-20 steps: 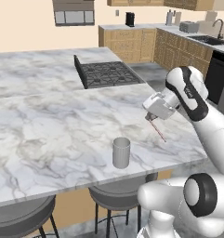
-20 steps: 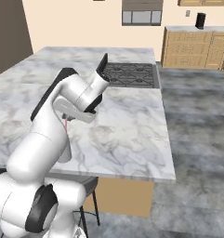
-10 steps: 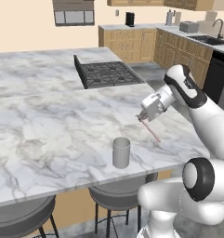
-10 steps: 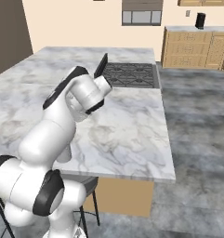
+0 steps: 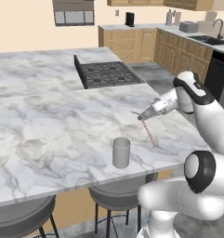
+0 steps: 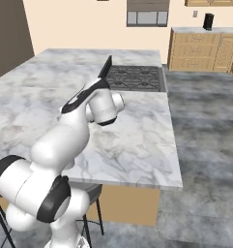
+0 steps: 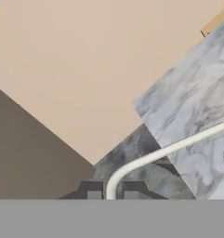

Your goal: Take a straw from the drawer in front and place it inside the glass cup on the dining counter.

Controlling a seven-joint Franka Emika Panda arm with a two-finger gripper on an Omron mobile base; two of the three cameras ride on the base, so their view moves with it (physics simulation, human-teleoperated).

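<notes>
We held the straw (image 5: 149,130) pinched in the gripper (image 5: 142,115), hanging steeply over the bench (image 5: 48,125), with the glass cup (image 5: 121,152) lower-left.

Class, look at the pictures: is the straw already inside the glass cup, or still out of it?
Out. The straw hangs slanted from the shut pincer above the dining counter, apart from the glass cup.

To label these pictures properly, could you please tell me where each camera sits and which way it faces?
Left base view: behind the arm's left, looking forward and down at the dining counter, glass cup and straw held in the gripper; arm at right.
Right base view: behind its right; arm at left.
Hand view: on the hand, along the fingertips, straw between them.
Both base views share the cooktop.
</notes>
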